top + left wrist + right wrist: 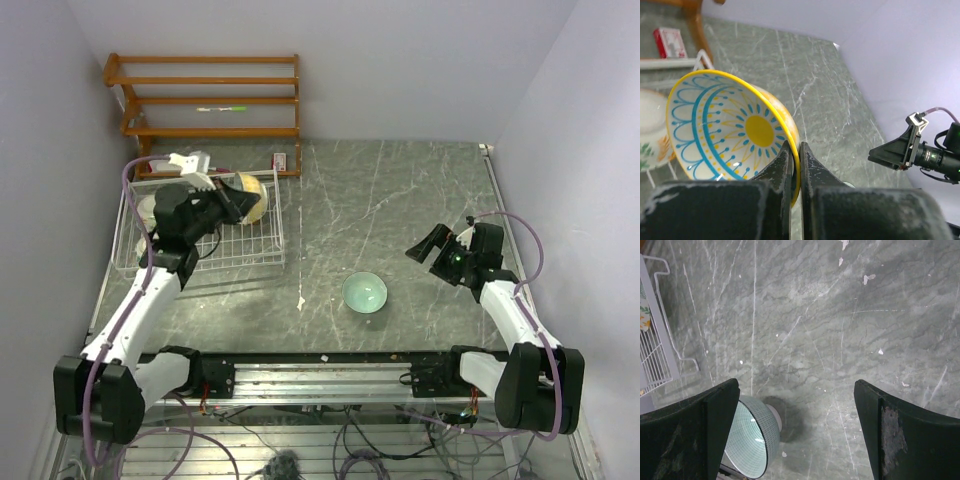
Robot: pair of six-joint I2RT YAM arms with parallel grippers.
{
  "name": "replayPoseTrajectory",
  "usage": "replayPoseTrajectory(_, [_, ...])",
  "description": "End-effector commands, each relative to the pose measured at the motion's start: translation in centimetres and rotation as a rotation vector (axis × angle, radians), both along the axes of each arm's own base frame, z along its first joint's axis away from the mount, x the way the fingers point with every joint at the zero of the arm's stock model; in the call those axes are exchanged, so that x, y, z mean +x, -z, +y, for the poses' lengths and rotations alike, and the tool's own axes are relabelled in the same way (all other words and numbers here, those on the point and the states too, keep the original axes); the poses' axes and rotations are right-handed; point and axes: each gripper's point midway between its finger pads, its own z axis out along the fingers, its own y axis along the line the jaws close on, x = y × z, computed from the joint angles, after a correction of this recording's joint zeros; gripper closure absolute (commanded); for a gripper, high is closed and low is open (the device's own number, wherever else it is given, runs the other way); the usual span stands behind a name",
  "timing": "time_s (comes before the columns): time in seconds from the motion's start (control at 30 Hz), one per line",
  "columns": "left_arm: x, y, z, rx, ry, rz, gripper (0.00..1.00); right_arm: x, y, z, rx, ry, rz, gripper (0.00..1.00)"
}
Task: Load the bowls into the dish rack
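My left gripper [232, 203] is shut on the rim of a yellow bowl [253, 196] with a blue pattern inside, holding it tilted over the far right part of the white wire dish rack [250, 247]. In the left wrist view the fingers [782, 167] pinch the yellow bowl [730, 130] at its rim. Another pale floral bowl [649, 131] lies in the dish rack [670, 63]. A plain pale teal bowl [364, 293] sits upright on the table between the arms. My right gripper [432, 246] hangs open to the right of it, and in the right wrist view the teal bowl [752, 440] shows beside the left finger.
A brown wooden shelf unit [205, 95] stands against the back wall behind the rack. A small red box [281, 161] lies at its foot. The table top is grey marble with small white scraps [301, 300] near the front. The rack's corner [660, 355] shows in the right wrist view.
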Motion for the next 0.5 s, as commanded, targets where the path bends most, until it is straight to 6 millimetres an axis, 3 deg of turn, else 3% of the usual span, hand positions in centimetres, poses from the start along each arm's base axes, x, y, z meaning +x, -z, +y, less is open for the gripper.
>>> replayPoseTrajectory(0.0, [-1.0,-0.7,1.8,-0.187,0.039,0.008,0.93,-0.3,-0.1,0.1,0.007,-0.004,-0.01,0.01])
replayPoseTrajectory(0.2, [-1.1,2.3,4.3,-0.313,0.016,0.069,0.93,-0.7,0.6,0.2,0.008,-0.007,0.005,0.01])
replayPoseTrajectory(0.47, [-0.9,5.8,4.6,-0.355,0.012,0.16,0.93,-0.7,1.2,0.2,0.009,-0.005,0.014,0.01])
